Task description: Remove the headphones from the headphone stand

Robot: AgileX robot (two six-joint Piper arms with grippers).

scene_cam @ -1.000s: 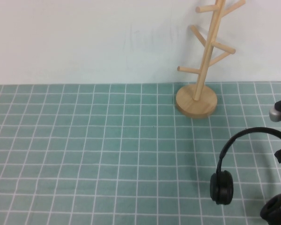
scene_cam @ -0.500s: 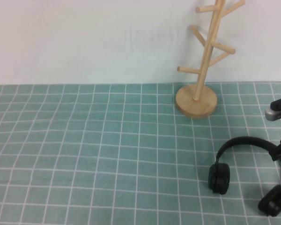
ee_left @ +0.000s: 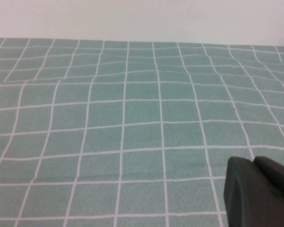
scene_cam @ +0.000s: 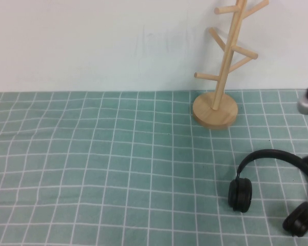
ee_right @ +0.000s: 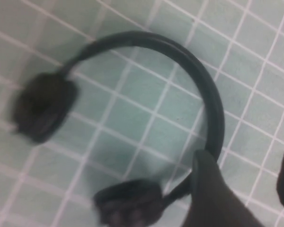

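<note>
**Technician A:** Where did the headphones (scene_cam: 274, 189) sit?

**Technician B:** Flat on the worktop (scene_cam: 92, 169) near its right edge, well apart from the headphone stand (scene_cam: 223, 72), which stood at the rear edge with all pegs bare. One ear cup lay toward the centre, the other at the right edge.

**A:** State of the right pincer (ee_right: 246, 194)?

**B:** Parted, both fingers well above the headband, nothing held. It was at the right edge, above the arch. The left pincer (ee_left: 258, 194) was at the near-left corner; it was closed.

**A:** Handling notes?

**B:** Judged light, with a thin, springy headband and soft padded cups. The matte band offered the best hold, at mid-arch; the cups would likely swing.
</note>
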